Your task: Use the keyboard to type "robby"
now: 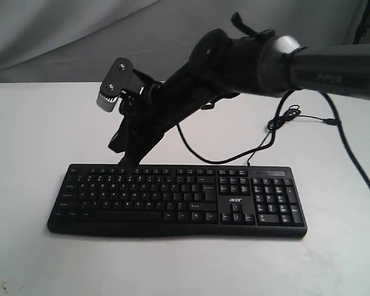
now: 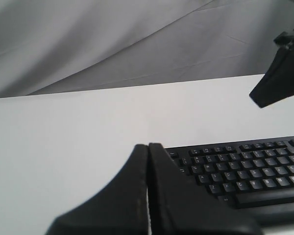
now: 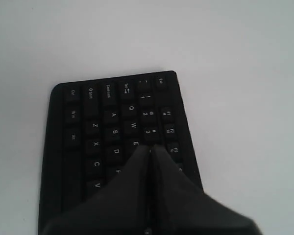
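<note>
The black keyboard (image 1: 172, 197) with its white "acer" logo lies across the white table, number pad to the right. My right arm reaches across from the right. Its gripper (image 1: 125, 161) is shut with nothing in it, tip down at the keyboard's upper left rows. In the right wrist view the shut right gripper (image 3: 150, 148) stands over the keyboard (image 3: 98, 127) just past the E key, near 3 and 4; whether it touches a key is not clear. My left gripper (image 2: 148, 145) is shut and empty, left of the keyboard (image 2: 245, 166). It does not show in the exterior view.
The thin black cable (image 1: 234, 157) runs from the keyboard's back edge to a loose coil (image 1: 283, 117) at the back right. A thicker arm cable (image 1: 357, 172) hangs down the right side. Grey cloth (image 1: 61, 37) backs the white table (image 1: 37, 135).
</note>
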### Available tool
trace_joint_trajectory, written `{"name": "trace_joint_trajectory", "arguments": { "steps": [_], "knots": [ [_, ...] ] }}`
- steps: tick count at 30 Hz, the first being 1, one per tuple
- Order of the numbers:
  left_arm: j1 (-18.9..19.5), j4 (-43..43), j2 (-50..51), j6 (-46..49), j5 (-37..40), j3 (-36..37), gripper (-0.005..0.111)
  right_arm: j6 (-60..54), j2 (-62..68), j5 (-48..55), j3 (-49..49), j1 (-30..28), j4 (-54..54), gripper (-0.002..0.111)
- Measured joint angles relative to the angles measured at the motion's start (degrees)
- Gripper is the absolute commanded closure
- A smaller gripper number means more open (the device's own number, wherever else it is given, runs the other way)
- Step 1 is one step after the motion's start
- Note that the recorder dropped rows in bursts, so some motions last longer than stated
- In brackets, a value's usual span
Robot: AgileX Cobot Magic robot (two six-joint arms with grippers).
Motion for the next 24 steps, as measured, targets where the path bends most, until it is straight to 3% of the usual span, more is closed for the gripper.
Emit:
{"name": "trace_joint_trajectory", "arguments": {
  "steps": [8,24],
  "knots": [
    [0.0,0.0,0.0,0.0,0.0,0.0,0.107,-0.2,6.3,-5.8,-1.7,3.5,-0.3,0.108],
    [0.0,0.0,0.0,0.0,0.0,0.0,0.107,-2.6,10.3,-9.6,-1.8,5.2,0.4,0.108]
  ]
}}
